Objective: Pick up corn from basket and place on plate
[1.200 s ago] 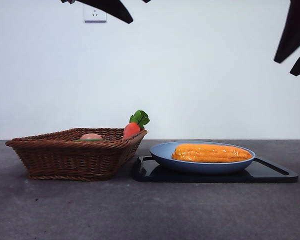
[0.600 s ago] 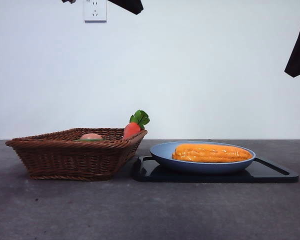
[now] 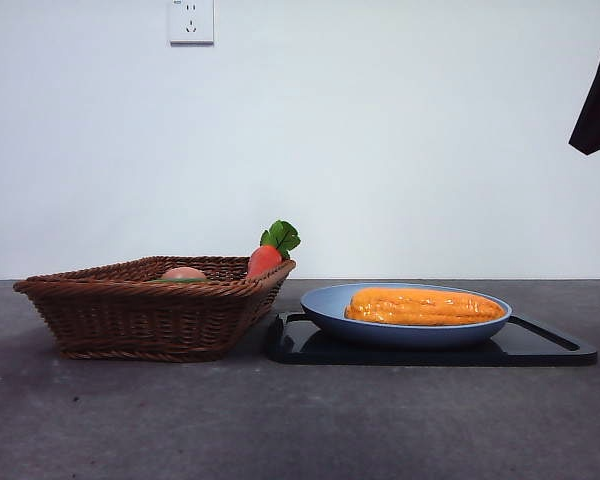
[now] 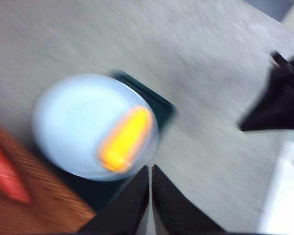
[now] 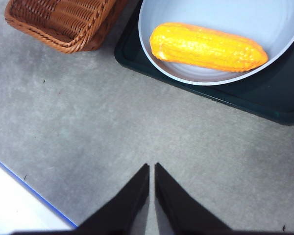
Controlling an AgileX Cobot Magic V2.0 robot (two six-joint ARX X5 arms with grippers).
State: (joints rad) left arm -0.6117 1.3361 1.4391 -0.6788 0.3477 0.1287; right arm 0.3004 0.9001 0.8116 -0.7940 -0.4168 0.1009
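I see the corn [image 3: 424, 306] lying flat in the plate [image 3: 330, 306], which sits on the black tray [image 3: 550, 350] beside the basket [image 3: 140, 318]. Left gripper [image 4: 150, 169] and right gripper [image 5: 151, 166] both have jaws pressed together, holding nothing, well above the table. Left wrist view is blurred. Basket rim hides most of the carrot toy [image 3: 264, 259] and a round item [image 3: 183, 273].

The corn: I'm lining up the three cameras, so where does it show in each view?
Front view: the corn lies in the blue plate, right of the basket.
Left wrist view: blurred, the corn lies toward one edge of the plate.
Right wrist view: the corn lies across the plate.
Shared landmark: the black tray under the plate.
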